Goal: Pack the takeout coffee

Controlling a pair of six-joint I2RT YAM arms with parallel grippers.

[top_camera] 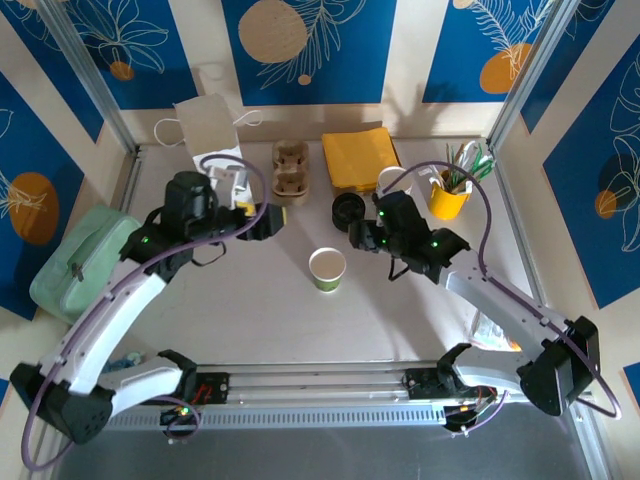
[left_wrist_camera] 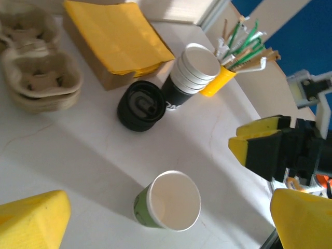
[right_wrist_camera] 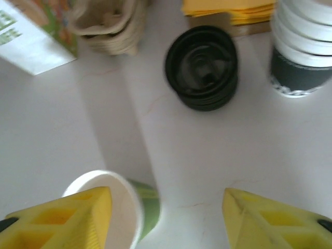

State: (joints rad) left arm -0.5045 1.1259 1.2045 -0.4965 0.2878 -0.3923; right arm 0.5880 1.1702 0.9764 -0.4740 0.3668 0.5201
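The takeout coffee is a small green paper cup (top_camera: 327,268) standing upright mid-table, its white mouth uncovered, with no lid on it (left_wrist_camera: 174,201). My right gripper (top_camera: 362,235) hovers just right of it and is open. In the right wrist view the cup (right_wrist_camera: 148,210) sits under the left yellow finger (right_wrist_camera: 78,220), and bare table lies between the fingers of the right gripper (right_wrist_camera: 167,196). My left gripper (top_camera: 262,222) is to the cup's upper left and open. In the left wrist view, the left gripper (left_wrist_camera: 168,207) has its yellow fingers wide apart above the cup.
A stack of black lids (top_camera: 347,209) lies behind the cup, next to stacked white cups (top_camera: 392,180) and a yellow holder of stirrers (top_camera: 449,195). Yellow napkins (top_camera: 360,157), pulp cup carriers (top_camera: 290,170) and a white paper bag (top_camera: 208,128) line the back. A green bag (top_camera: 80,260) sits left.
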